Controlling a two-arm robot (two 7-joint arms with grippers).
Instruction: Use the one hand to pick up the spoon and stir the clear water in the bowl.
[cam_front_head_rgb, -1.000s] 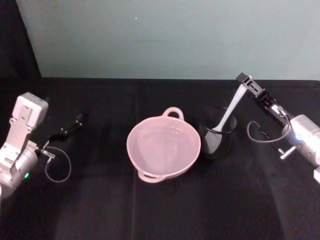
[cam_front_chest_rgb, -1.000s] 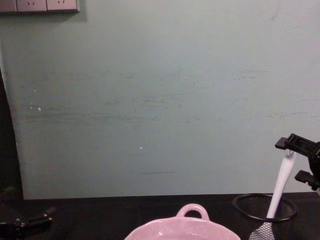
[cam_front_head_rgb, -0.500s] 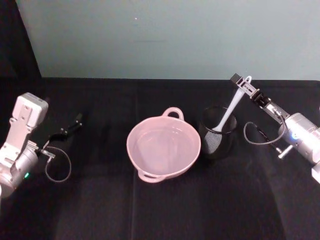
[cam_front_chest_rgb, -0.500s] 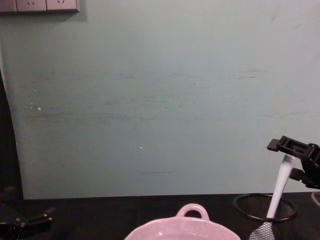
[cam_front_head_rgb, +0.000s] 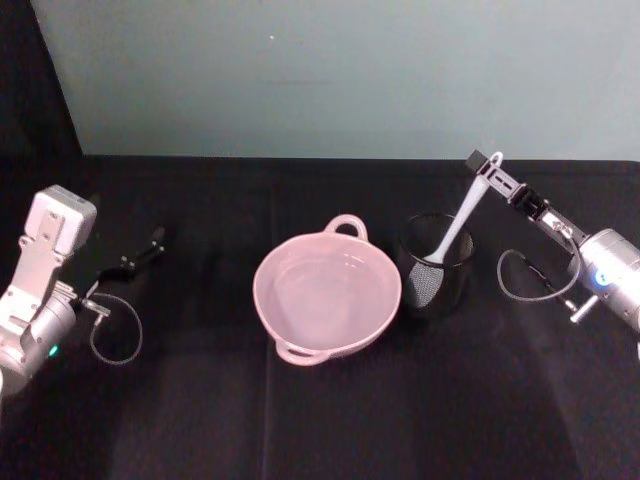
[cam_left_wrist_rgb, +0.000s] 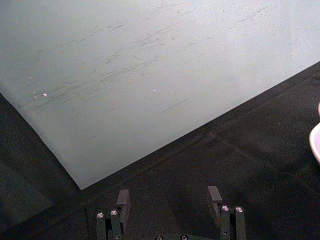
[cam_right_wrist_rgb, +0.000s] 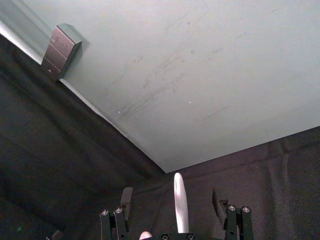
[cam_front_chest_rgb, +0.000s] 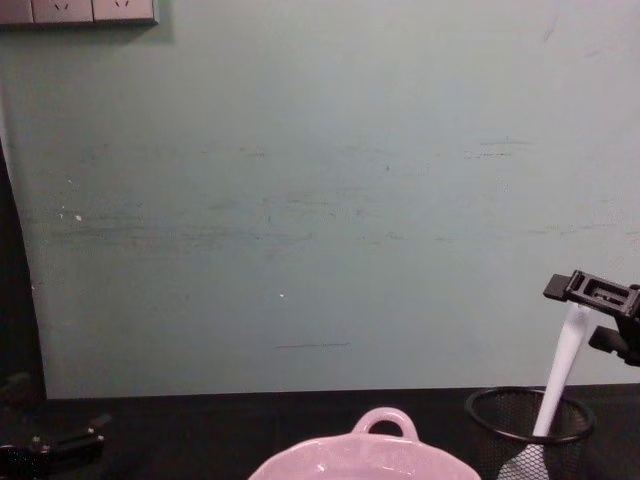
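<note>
While the spoon (cam_front_head_rgb: 455, 222) leans in the mesh cup (cam_front_head_rgb: 437, 288) just right of the pink bowl (cam_front_head_rgb: 262, 300), the right gripper (cam_front_head_rgb: 490, 170) has its jaws apart around the handle top; the left gripper (cam_left_wrist_rgb: 168, 194), jaws apart too, rests far left.

At the right edge I see the right hand (cam_front_chest_rgb: 592, 316), its two fingers apart on either side of the top end of the spoon (cam_front_chest_rgb: 560, 375). The spoon leans in the black mesh cup (cam_front_chest_rgb: 484, 408) on the table (cam_front_chest_rgb: 200, 432). Just beside the cup, at the bottom, stands the pink bowl (cam_front_chest_rgb: 385, 452). The left hand (cam_front_chest_rgb: 60, 447) is low at the left edge.
</note>
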